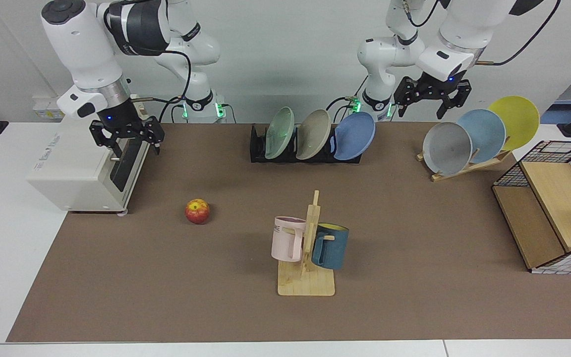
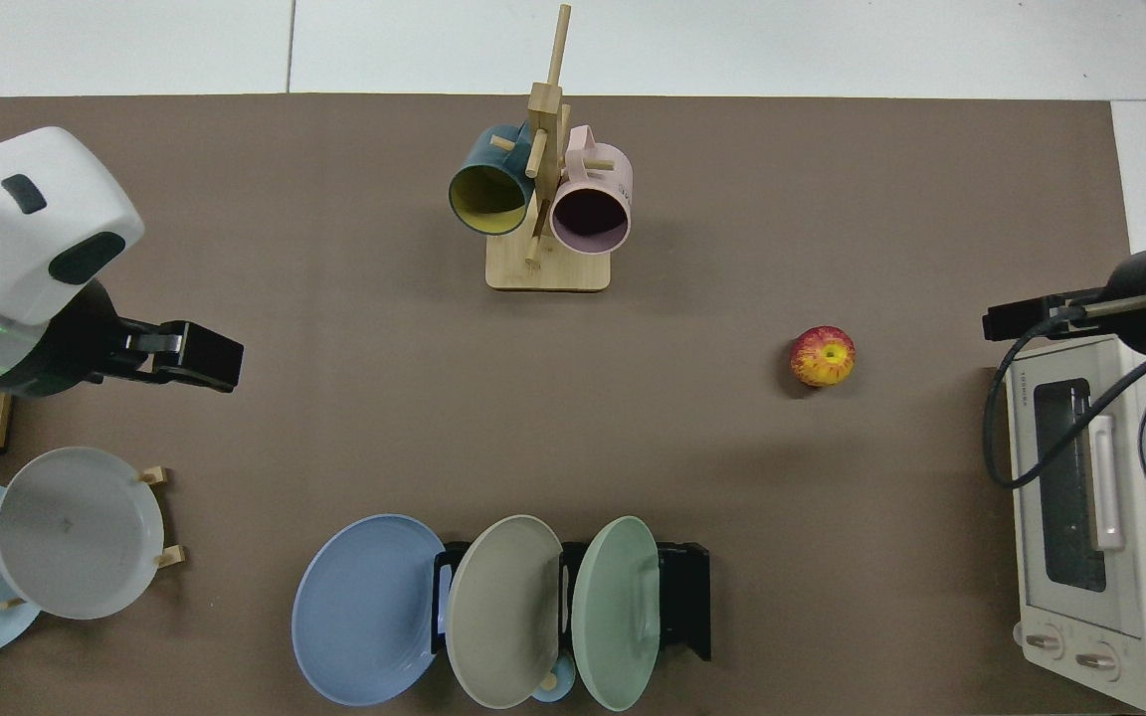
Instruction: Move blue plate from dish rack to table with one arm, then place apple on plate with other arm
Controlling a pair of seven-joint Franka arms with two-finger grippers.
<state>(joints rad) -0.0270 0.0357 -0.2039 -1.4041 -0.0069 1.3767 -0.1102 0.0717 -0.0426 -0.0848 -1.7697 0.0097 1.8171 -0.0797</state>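
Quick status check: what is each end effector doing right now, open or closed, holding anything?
Left end effector: open, empty, raised beside the wooden plate stand.
Right end effector: open, empty, above the toaster oven.

— Where does the dish rack [image 1: 305, 148] stand?
— Far centre of the table [image 1: 414, 297], three plates leaning in it, the blue plate [image 1: 355, 135] rightmost.
— And the apple [image 1: 197, 211]?
— On the mat, left of centre, just right of the oven [image 1: 85, 168].
— What is nearest?
— The mug stand [image 1: 307, 267], a mug hung either side.
— Far right?
— A wooden plate stand [image 1: 469, 166] with three plates, a wire basket [image 1: 553, 208] nearer.
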